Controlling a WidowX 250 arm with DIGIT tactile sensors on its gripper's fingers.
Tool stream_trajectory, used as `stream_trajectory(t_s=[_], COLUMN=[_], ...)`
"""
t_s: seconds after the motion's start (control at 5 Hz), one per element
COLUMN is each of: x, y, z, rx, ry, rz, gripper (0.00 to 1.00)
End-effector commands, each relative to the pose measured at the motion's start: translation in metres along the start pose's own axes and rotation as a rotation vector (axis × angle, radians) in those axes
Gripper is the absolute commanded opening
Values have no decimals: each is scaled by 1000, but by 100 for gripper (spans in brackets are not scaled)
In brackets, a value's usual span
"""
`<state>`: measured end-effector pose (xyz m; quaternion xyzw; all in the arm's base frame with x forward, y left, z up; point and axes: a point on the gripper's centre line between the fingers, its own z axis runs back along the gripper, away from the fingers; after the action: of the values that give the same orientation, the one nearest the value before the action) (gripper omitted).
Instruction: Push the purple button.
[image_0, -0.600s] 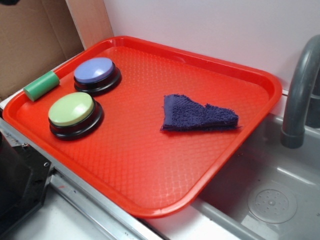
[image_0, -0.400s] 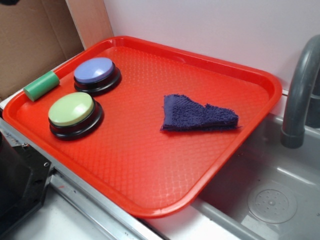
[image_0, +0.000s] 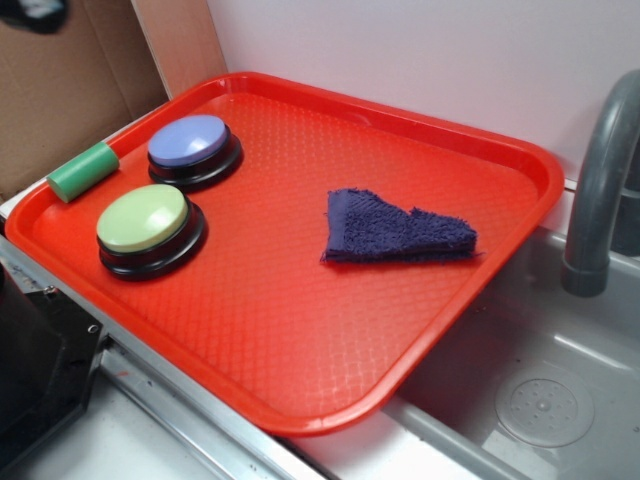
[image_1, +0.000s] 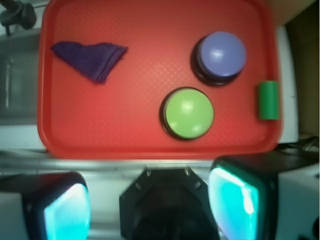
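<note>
The purple button (image_0: 192, 141) (image_1: 222, 54) sits on its black base toward the ten o'clock corner of the red tray (image_0: 300, 330) (image_1: 125, 135) in the exterior view, nothing touching it. At its seven o'clock, just beside it, stands the green button (image_0: 143, 218) (image_1: 189, 112); at its nine o'clock a green cylinder (image_0: 83, 171) (image_1: 268, 100) lies on the tray's rim. The dark blue cloth (image_0: 395, 230) (image_1: 90, 57) lies well apart at three o'clock. The gripper (image_1: 150, 205) hangs high up at the exterior view's top left corner, fingers (image_1: 235, 197) spread wide, holding nothing.
</note>
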<state>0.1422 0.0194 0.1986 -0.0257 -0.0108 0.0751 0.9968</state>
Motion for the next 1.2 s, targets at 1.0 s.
stream_trajectory(t_s=[1.0], x=[110], y=[77], z=[-154], rx=[136], ry=[-35], rz=[220], gripper=[100])
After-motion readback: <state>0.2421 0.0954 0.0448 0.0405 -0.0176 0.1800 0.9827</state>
